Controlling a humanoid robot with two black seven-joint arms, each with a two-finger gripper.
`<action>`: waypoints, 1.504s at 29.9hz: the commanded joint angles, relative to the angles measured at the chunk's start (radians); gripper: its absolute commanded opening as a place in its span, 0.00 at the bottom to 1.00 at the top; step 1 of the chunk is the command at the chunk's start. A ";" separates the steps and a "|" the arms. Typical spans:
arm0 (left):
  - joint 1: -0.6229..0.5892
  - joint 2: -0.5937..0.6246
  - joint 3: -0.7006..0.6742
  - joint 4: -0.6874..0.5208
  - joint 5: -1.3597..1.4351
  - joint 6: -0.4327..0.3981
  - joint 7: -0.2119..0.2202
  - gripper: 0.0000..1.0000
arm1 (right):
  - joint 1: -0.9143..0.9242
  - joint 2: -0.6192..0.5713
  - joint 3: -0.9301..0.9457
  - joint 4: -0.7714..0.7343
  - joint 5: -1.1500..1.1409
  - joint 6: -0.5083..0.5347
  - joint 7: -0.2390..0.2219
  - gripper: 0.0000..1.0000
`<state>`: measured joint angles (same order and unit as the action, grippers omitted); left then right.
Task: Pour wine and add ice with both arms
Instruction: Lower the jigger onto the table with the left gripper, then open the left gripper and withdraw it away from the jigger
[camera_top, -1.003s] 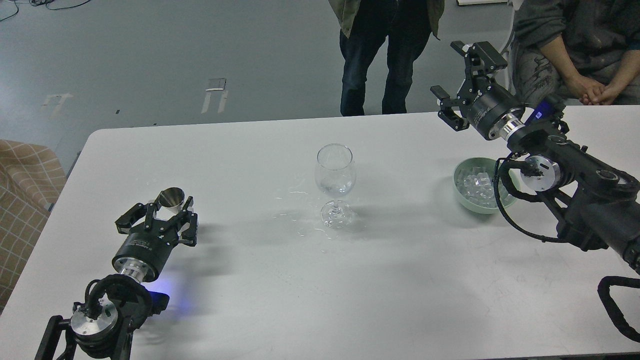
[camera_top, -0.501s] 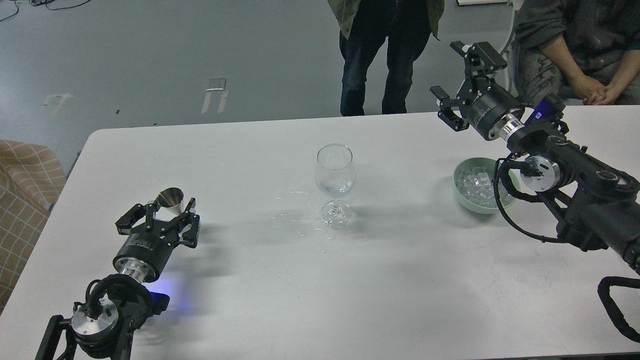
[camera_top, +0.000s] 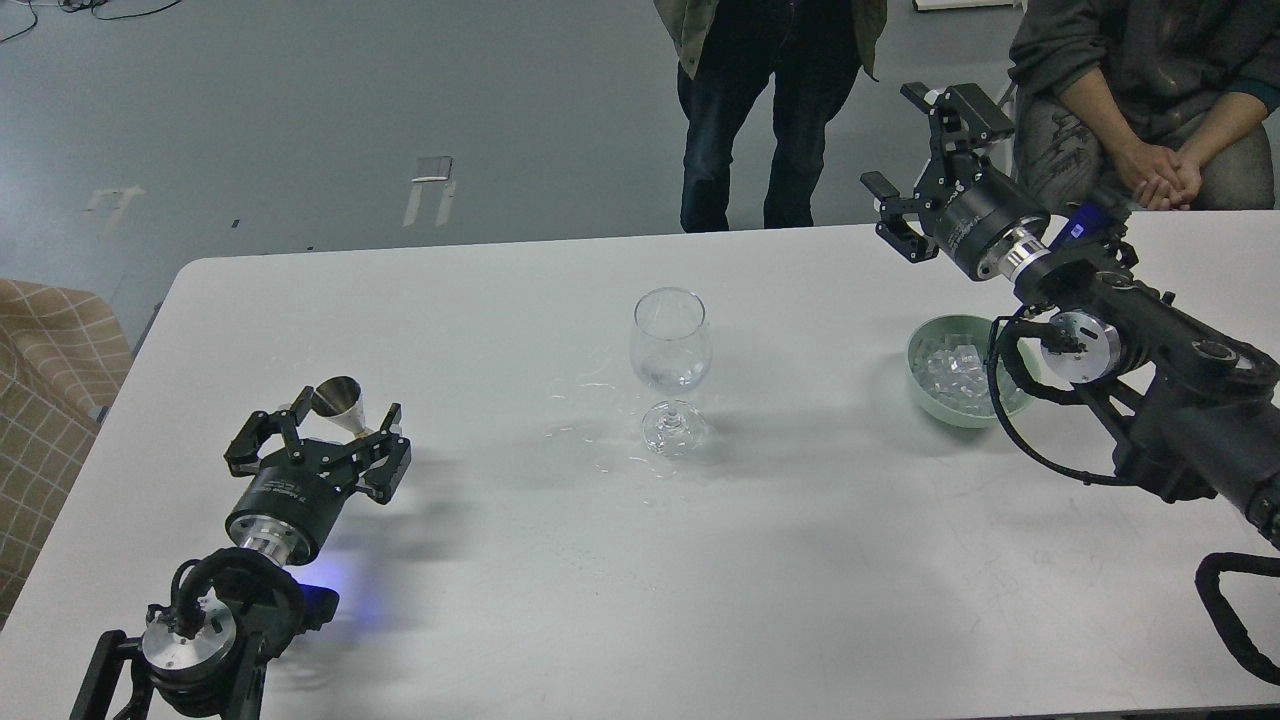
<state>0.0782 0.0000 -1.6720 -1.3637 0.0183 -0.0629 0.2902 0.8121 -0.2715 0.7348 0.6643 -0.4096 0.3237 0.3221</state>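
A clear stemmed wine glass (camera_top: 670, 345) stands at the table's middle with a little clear wine (camera_top: 673, 376) in its bowl. Clear ice cubes (camera_top: 950, 372) lie heaped in a pale green bowl (camera_top: 925, 395) at the right, partly hidden by my right arm. A small metal cone-shaped measuring cup (camera_top: 338, 400) stands at the left. My left gripper (camera_top: 328, 428) hovers low over the table, its fingers spread wide on either side of the cup. My right gripper (camera_top: 922, 150) is open and empty, raised above the table's far edge, behind the ice bowl.
Clear drops and streaks (camera_top: 600, 440) lie spilled on the white table (camera_top: 800, 560) around the glass's foot. One person stands (camera_top: 770, 110) and one sits (camera_top: 1150, 100) behind the far edge. A checked chair (camera_top: 45, 380) stands off the left edge.
My left gripper's fingers have spread wider around the metal cup but the gripper itself has hardly moved. The right arm has hardly moved. The seated person shifted.
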 joint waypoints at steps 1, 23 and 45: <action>0.000 0.000 0.000 0.000 0.000 0.000 0.000 0.98 | 0.001 0.000 0.000 0.000 0.000 0.000 0.000 1.00; 0.034 0.000 -0.012 -0.011 -0.003 -0.009 0.010 0.98 | -0.001 0.000 0.000 0.001 0.000 0.000 0.000 1.00; 0.170 0.018 -0.175 -0.055 -0.003 -0.125 0.069 0.98 | 0.009 0.002 0.000 0.006 0.000 0.000 0.000 1.00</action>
<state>0.2451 0.0000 -1.8140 -1.4241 0.0122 -0.1369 0.3591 0.8197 -0.2702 0.7348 0.6685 -0.4096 0.3237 0.3221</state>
